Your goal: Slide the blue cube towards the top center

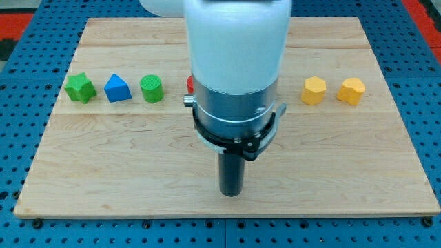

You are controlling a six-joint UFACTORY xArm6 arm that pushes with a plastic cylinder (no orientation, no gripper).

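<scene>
Wooden table (pixel 344 158) lying on a blue perforated base (pixel 427 103). The arm (pixel 238 62), a white housing above a grey metal collar, fills the middle of the view and hides the table's centre and top centre. It carries no claw, so there is nothing to open, close or hold; it ends in a dark rod (pixel 231 172).

A row of blocks crosses the upper half of the table. From the view's left:
- a green star-like block (pixel 80 88);
- the blue block (pixel 118 89);
- a green cylinder (pixel 151 89);
- a red block (pixel 189 83), only a sliver of which shows at the arm's edge;
- to the right of the arm, two yellow blocks, a hexagonal one nearer the arm (pixel 313 90) and a heart-shaped one further right (pixel 351 90).

The blue block is the only blue piece in sight and is taken as the task's cube. Its outline looks peaked rather than square from this angle, and a second blue piece hidden behind the arm cannot be ruled out. It sits left of centre, between the two green blocks and apart from both.

My tip (pixel 231 194) rests near the view's bottom centre, well apart from the blue block and from every other block.

Progress, as judged: the push is not yet begun. The blue block is in line with its neighbours, and the tip must first reach its lower-left side before driving it up and to the right.
</scene>
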